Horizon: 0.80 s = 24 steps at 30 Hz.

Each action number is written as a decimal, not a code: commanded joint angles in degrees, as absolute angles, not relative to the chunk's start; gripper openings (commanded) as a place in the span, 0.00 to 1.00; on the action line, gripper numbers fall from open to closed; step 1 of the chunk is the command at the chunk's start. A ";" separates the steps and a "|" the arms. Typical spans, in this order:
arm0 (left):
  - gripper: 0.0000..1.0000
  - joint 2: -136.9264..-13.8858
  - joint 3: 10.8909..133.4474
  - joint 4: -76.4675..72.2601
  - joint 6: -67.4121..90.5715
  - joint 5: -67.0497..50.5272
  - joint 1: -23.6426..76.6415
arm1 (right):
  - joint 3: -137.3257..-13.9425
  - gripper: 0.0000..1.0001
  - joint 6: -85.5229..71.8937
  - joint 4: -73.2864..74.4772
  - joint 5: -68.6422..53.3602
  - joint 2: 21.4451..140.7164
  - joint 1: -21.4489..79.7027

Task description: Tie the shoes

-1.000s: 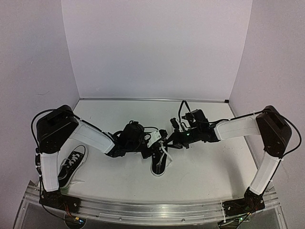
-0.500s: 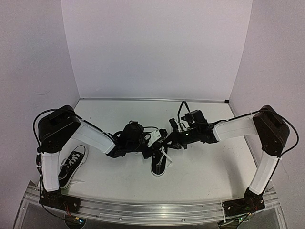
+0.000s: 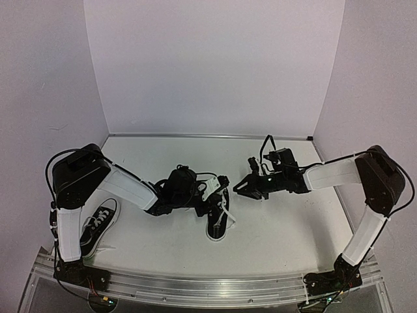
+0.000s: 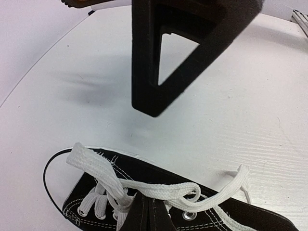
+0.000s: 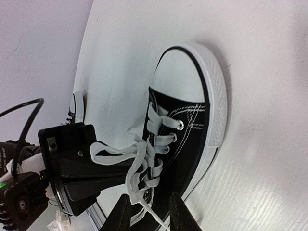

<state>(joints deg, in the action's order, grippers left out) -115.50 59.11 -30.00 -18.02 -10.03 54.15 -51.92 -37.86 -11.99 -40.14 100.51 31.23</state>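
Note:
One of the shoes (image 3: 218, 225), black with a white toe cap, lies mid-table with its toe toward the near edge. Its white laces (image 4: 163, 189) are crossed over the tongue. My left gripper (image 3: 210, 190) hovers just over the shoe's ankle end, shut on a loop of lace (image 5: 109, 151). My right gripper (image 3: 240, 189) hangs to the right of that shoe, open; its fingers (image 5: 179, 215) stand apart, gripping nothing, with a loose lace end trailing between them. The other shoe (image 3: 96, 227) lies at the near left beside the left arm's base.
The white back wall and purple side walls close in the table (image 3: 280, 228). A metal rail (image 3: 195, 282) runs along the near edge. The right gripper's black finger (image 4: 159, 57) hangs above the shoe in the left wrist view.
My right gripper has opened, let go of the lace and drawn back to the right, away from the shoe. The left gripper has stayed put, shut on its loop.

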 commanded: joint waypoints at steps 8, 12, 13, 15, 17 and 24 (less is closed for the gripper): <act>0.00 -115.49 59.11 -29.51 -18.94 -9.76 54.05 | -54.31 0.13 -37.66 -13.24 -41.75 106.01 32.55; 0.00 -115.73 59.43 -29.31 -19.07 -9.73 54.05 | -54.58 0.14 -38.17 -14.36 -43.51 106.76 32.76; 0.00 -115.76 59.48 -29.28 -19.07 -9.75 54.05 | -54.64 0.14 -38.36 -14.79 -44.03 106.98 32.83; 0.00 -115.89 59.58 -29.14 -19.11 -9.76 54.05 | -54.88 0.14 -38.69 -15.39 -44.71 107.42 33.10; 0.00 -115.88 59.65 -29.00 -19.23 -9.76 54.06 | -55.19 0.14 -38.80 -15.59 -45.02 107.83 33.41; 0.00 -115.89 59.84 -28.56 -19.42 -9.85 54.04 | -56.45 0.15 -39.28 -16.10 -45.88 109.04 34.29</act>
